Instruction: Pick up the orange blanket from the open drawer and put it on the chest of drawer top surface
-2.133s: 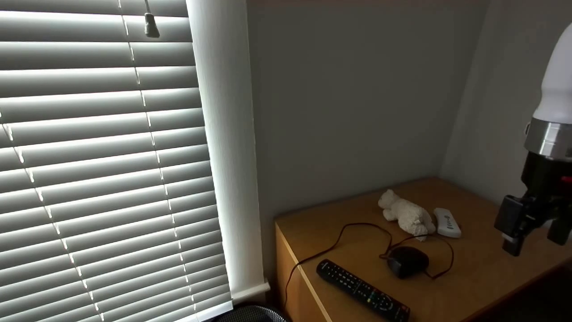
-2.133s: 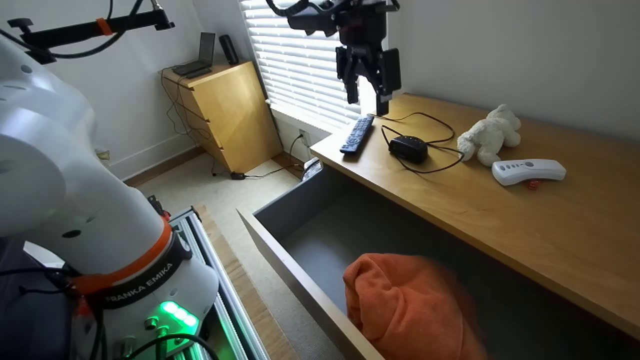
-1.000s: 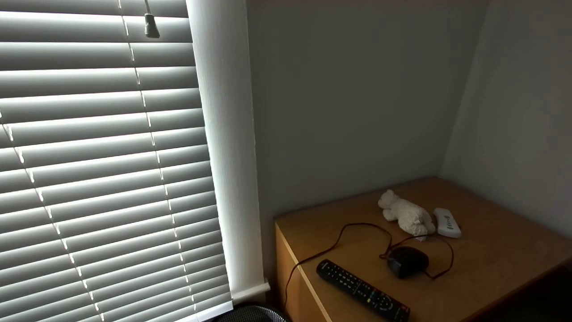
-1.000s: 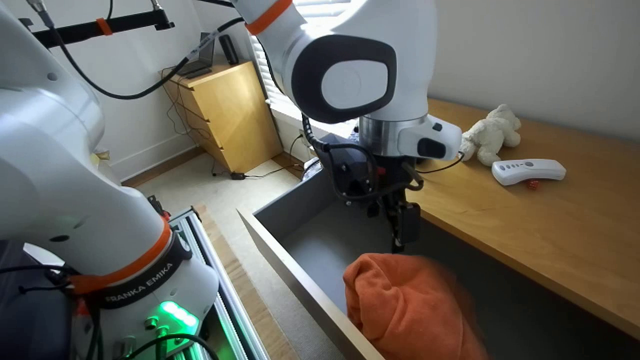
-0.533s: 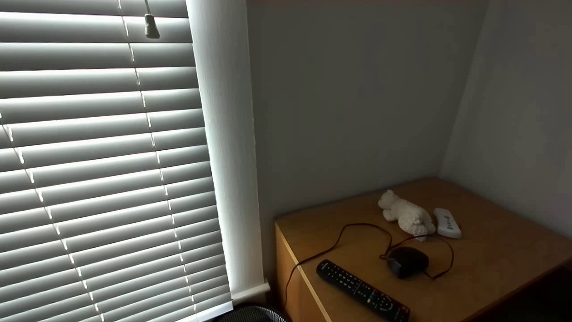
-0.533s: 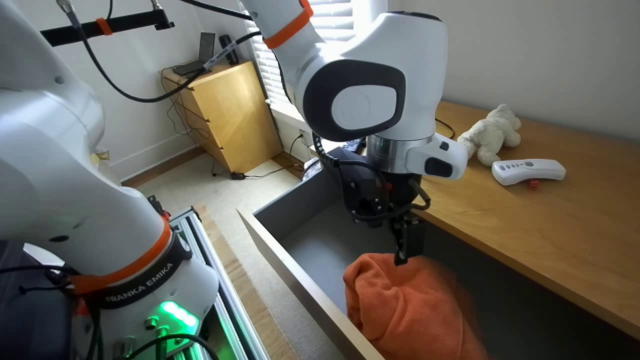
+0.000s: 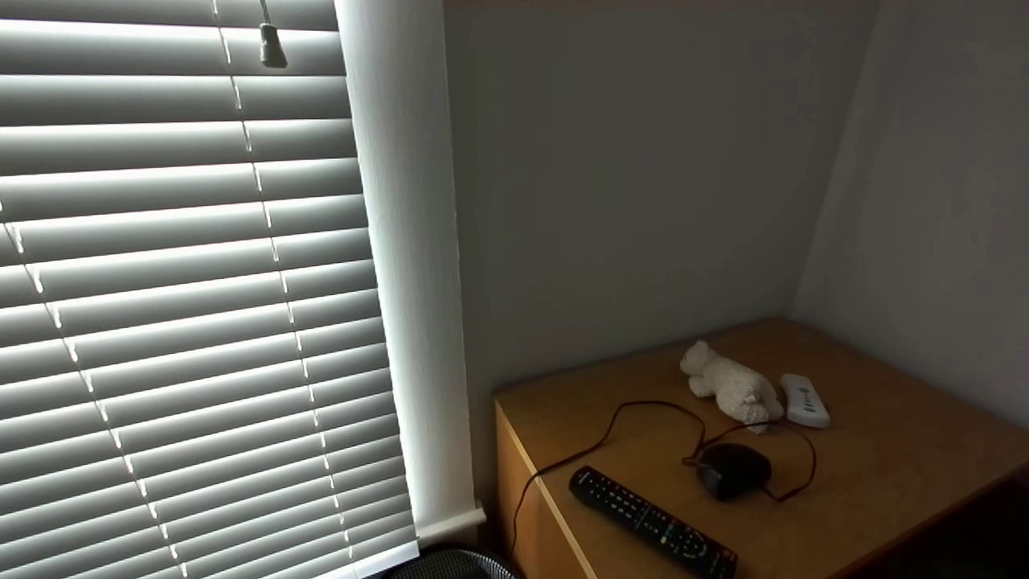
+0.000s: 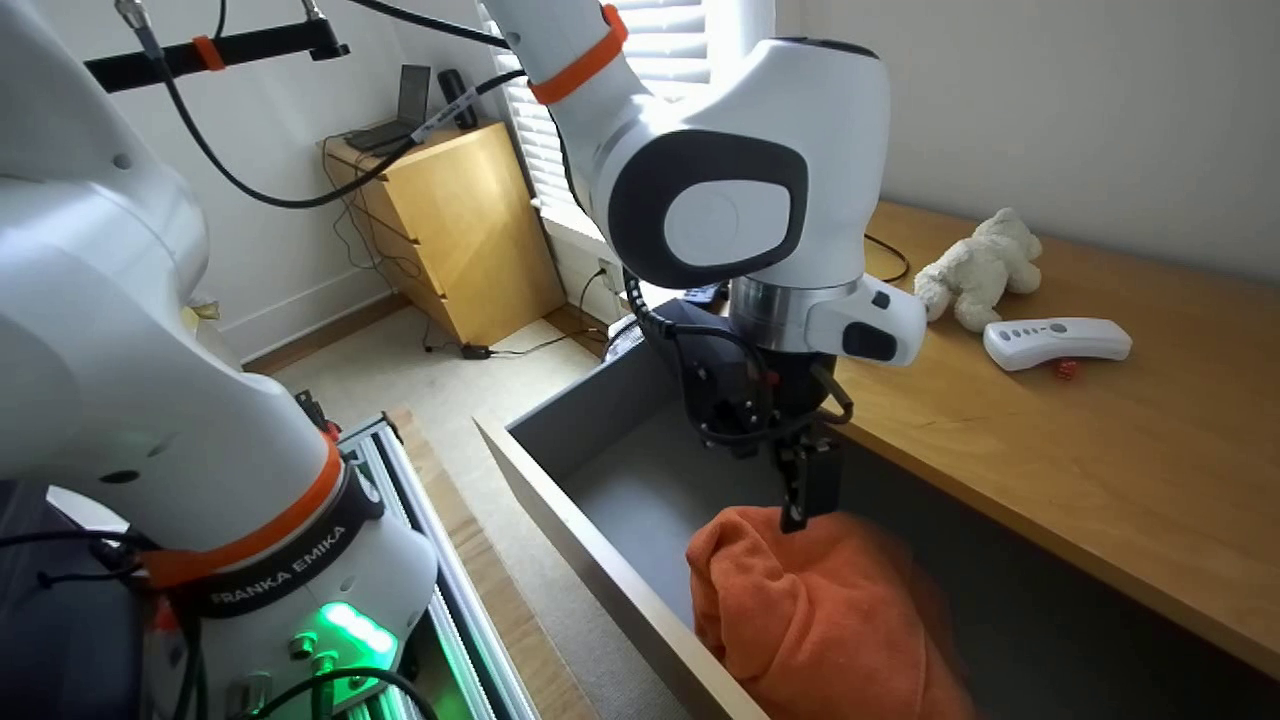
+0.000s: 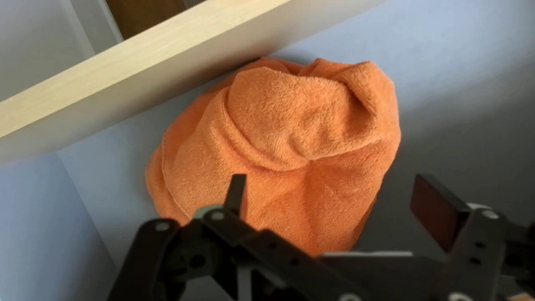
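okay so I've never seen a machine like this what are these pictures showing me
That's a white robot arm with a black gripper for grasping. Two views come from outside it; the third, from its wrist, looks down into the open drawer, where an orange blanket lies bunched up. On the chest of drawers' top are a white stuffed animal, a white remote, a black remote and a black corded device. The gripper is open over the blanket, holding nothing.

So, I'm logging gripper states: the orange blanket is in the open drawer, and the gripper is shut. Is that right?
Not quite: the gripper is open, its jaws well apart in the wrist view. The orange blanket is in the open drawer, as you say.
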Available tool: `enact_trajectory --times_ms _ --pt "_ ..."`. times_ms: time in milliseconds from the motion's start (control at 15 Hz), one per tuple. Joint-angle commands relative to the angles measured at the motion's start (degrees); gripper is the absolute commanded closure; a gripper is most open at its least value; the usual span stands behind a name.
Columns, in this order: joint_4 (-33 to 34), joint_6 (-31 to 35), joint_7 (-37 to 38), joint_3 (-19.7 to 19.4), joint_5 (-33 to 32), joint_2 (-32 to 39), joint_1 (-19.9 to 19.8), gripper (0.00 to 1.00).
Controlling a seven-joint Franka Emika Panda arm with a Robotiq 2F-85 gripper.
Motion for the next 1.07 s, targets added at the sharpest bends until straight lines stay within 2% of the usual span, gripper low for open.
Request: enact_trajectory --times_ms 0,133,400,733,1000 --pt "1.3 1.4 1.2 1.0 1.9 6.7 1.5 0.0" --pt "2.3 3.0 2.5 1.1 0.5 10.4 2.9 0.0" --pt "5.3 6.4 6.8 -1.4 -4.8 17.4 8.7 0.0" --pt "10.7 5.3 12.1 -5.8 -10.1 25.4 17.8 0.0" --pt "13.5 5.4 14.6 -8.8 -11.4 31.1 22.5 0.0"
